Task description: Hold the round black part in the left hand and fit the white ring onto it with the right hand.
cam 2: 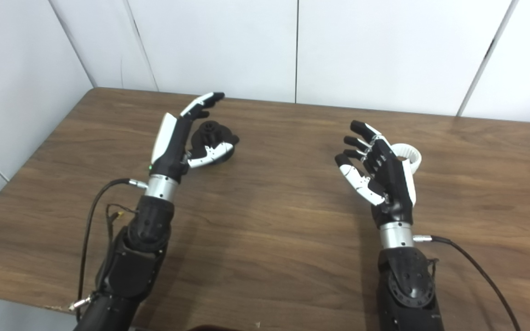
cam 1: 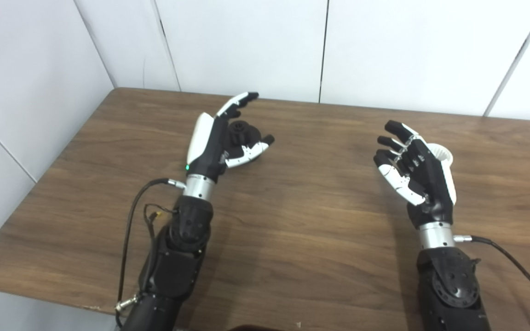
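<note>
The round black part (cam 1: 243, 133) lies on the wooden table (cam 1: 302, 216) at the back left. My left hand (cam 1: 221, 138) is open around it, fingers stretched over its far side and thumb curved along its near side, no grasp visible. The white ring (cam 2: 407, 156) lies on the table at the right, mostly hidden behind my right hand (cam 2: 380, 170). That hand stands palm facing left with its fingers half curled, open and holding nothing, just left of the ring.
White wall panels (cam 1: 246, 46) close off the table's back and left sides. Black cables (cam 1: 129, 230) run from both wrists toward the table's front edge.
</note>
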Motion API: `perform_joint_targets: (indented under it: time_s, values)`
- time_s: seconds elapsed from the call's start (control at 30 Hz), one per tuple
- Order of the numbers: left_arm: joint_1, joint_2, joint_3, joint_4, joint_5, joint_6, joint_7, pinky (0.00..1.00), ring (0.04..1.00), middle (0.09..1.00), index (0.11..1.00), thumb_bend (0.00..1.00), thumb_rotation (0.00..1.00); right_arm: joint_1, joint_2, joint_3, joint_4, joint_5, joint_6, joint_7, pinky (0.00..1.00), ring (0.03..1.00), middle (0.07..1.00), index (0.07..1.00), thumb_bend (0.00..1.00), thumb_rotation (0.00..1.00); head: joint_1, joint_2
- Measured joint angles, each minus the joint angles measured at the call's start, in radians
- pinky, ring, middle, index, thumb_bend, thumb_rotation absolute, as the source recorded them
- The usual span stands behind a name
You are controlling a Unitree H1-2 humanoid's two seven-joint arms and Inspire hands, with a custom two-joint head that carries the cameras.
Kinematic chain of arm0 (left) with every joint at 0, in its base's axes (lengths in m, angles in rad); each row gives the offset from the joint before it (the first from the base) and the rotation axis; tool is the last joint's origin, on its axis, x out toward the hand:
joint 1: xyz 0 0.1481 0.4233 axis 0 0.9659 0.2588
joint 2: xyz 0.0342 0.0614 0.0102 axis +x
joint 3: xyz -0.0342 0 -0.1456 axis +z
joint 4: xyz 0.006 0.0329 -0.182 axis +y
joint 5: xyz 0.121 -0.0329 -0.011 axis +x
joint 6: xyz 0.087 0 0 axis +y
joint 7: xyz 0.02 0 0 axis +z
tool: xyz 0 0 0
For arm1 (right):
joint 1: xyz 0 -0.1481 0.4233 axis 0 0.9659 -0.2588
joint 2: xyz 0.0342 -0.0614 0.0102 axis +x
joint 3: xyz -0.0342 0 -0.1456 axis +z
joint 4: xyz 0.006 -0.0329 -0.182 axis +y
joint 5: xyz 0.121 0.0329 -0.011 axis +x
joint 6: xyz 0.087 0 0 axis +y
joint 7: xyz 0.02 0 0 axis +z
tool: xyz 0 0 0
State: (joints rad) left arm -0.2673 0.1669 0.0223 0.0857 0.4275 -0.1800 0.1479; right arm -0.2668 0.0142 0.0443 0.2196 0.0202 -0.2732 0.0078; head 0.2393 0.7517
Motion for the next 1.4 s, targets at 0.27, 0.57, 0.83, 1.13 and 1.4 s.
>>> perform_joint_targets:
  time_s: [0.27, 0.57, 0.83, 1.13, 1.4]
  values:
    - [-0.002, 0.037, 0.016, 0.022, 0.050, 0.000, 0.047, 0.88, 0.904, 0.870, 0.831, 0.65, 0.25, 0.000, -0.001, 0.000, 0.000, 0.005, 0.000, 0.003, 0.68, 0.764, 0.837, 0.787, 0.57, 0.27, 0.000, 0.002]
    - [-0.006, 0.067, 0.017, 0.055, 0.128, 0.080, 0.074, 0.90, 0.990, 0.950, 0.854, 0.73, 0.39, 0.001, -0.001, 0.000, 0.000, 0.005, 0.000, 0.005, 0.67, 0.767, 0.840, 0.790, 0.56, 0.28, 0.000, 0.005]
    - [-0.006, 0.124, 0.008, 0.082, 0.158, 0.189, 0.060, 1.00, 1.000, 0.999, 0.877, 0.89, 0.48, 0.002, -0.001, -0.001, 0.000, 0.010, 0.000, 0.007, 0.67, 0.767, 0.838, 0.788, 0.58, 0.31, -0.002, 0.005]
    - [-0.010, 0.176, -0.050, 0.113, 0.212, 0.340, -0.010, 1.00, 1.000, 1.000, 0.897, 1.00, 0.63, 0.002, -0.001, -0.003, -0.001, 0.013, 0.000, 0.007, 0.66, 0.767, 0.839, 0.787, 0.58, 0.31, 0.000, 0.008]
    - [-0.029, 0.205, -0.099, 0.123, 0.252, 0.436, -0.050, 1.00, 1.000, 1.000, 0.900, 1.00, 0.68, 0.003, -0.001, -0.004, -0.001, 0.013, 0.000, 0.007, 0.66, 0.767, 0.842, 0.790, 0.60, 0.33, -0.005, 0.009]
